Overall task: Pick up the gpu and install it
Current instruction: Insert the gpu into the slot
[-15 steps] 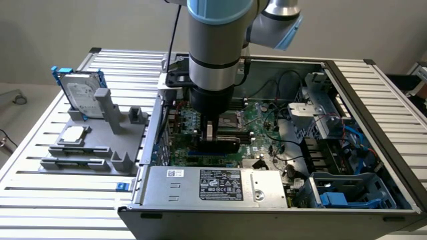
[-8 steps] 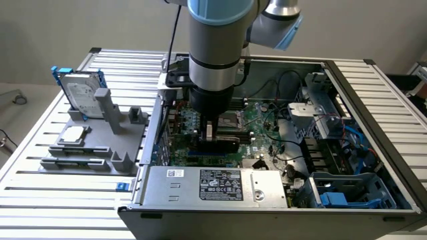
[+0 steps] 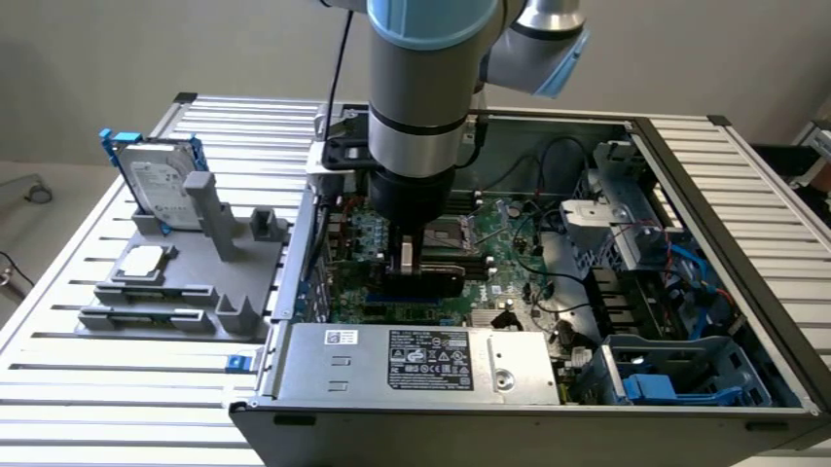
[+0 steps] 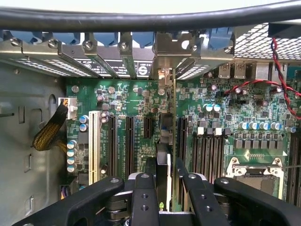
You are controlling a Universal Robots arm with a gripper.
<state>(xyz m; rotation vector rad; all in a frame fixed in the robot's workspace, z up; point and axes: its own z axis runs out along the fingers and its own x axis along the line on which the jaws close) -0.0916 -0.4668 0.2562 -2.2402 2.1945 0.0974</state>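
No wording can be read with certainty. The silver power supply at the near side of the case bears a small white sticker and, to its right in the exterior view, a larger black label with white print and what seem to be certification marks. The hard drive, far on the exterior view's left, carries a pale printed label. White lettering dots the motherboard, too fine to decipher.

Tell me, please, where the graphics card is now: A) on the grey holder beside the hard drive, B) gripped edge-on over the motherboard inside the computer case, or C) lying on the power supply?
B: the graphics card stands edge-on between the jaws of the gripper, over the slots of the motherboard.
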